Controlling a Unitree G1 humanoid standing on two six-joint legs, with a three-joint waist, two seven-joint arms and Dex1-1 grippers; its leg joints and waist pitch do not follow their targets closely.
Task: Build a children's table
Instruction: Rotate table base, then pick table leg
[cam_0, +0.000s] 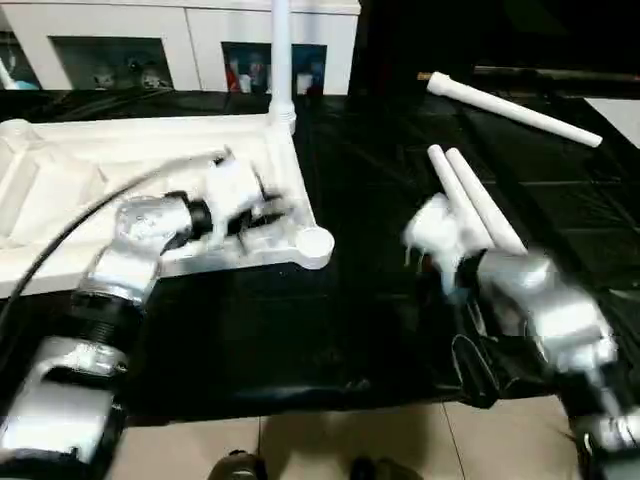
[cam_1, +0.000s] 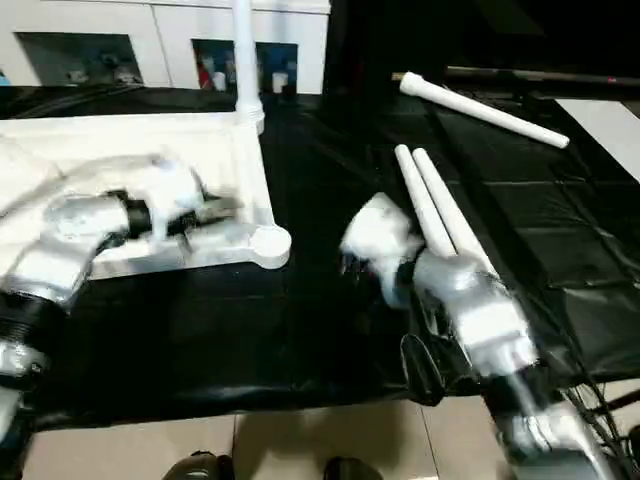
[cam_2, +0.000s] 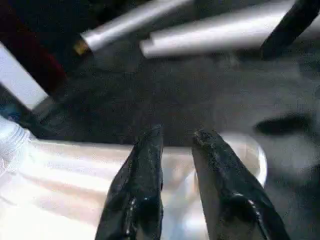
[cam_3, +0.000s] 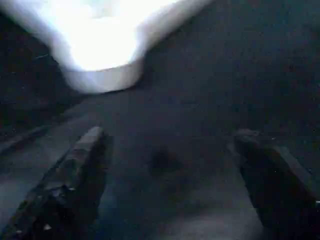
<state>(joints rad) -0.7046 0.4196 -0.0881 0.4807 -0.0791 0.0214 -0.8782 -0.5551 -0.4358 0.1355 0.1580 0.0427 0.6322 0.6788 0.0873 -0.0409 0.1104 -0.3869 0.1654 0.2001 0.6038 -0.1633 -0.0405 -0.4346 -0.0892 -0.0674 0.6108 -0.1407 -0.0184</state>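
Head stereo pair looking down, wrist cameras close, sharing corner socket (cam_2: 250, 155)

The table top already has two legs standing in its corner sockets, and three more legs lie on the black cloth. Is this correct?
Not quite. The left eye view shows one leg standing in the table top. Three more legs do lie on the black cloth: a pair and one farther back.

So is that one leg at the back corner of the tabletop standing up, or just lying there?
Standing up. The leg rises straight from the far corner socket of the upside-down tabletop, while the other legs lie flat on the black cover.
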